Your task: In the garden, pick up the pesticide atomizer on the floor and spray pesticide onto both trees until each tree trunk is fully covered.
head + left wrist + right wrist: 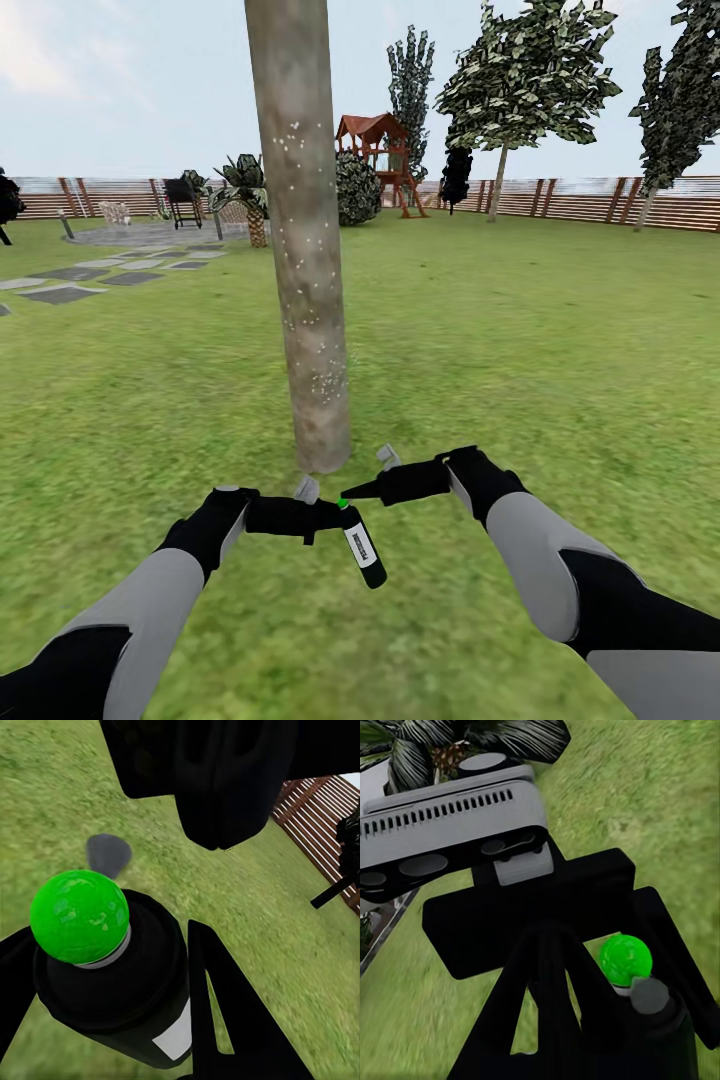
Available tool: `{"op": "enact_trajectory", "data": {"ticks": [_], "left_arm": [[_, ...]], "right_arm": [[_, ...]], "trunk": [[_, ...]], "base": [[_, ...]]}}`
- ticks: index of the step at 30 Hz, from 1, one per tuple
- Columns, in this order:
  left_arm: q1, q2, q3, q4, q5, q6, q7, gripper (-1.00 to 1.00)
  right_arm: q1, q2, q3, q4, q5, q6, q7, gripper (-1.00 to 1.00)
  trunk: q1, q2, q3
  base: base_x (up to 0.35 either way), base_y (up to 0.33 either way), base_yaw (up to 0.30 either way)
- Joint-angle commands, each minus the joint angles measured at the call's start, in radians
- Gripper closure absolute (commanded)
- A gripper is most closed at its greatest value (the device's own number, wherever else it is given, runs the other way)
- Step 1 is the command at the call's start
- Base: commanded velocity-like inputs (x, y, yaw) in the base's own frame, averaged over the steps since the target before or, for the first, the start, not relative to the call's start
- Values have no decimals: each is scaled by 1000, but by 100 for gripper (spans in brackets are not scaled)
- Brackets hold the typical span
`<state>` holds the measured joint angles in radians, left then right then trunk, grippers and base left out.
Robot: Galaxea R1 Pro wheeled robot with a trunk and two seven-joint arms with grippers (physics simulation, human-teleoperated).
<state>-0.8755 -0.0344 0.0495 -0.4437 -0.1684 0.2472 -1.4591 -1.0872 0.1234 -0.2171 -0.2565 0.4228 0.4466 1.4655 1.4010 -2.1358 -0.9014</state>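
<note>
Two arms, one pesticide atomizer [360, 545] (left-held), one speckled tree trunk [305, 250].

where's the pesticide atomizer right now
In the head view the pesticide atomizer hangs tilted, low in the centre, held at its green-capped top by the left gripper, with the right gripper right beside it, just in front of the speckled tree trunk.
</note>
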Motion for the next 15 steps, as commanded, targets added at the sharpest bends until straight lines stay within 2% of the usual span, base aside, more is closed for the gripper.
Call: {"op": "enact_trajectory", "data": {"ticks": [1,6,11,15], "left_arm": [[0,-1,6,-1,-8,11,-6,100],[0,-1,6,0,-8,11,-6,100],[0,-1,6,0,-8,10,-6,100],[0,-1,7,0,-8,10,-6,100]], "right_arm": [[0,0,-8,-3,10,11,4,100],[0,-2,-10,-9,11,11,1,100],[-1,-3,-10,-9,7,11,-36,100],[-1,-2,-11,-9,7,11,-41,100]], "trunk": [[0,0,-1],[0,0,-1],[0,0,-1],[0,0,-1]], "base": [[0,0,0],[0,0,0],[0,0,0],[0,0,0]]}}
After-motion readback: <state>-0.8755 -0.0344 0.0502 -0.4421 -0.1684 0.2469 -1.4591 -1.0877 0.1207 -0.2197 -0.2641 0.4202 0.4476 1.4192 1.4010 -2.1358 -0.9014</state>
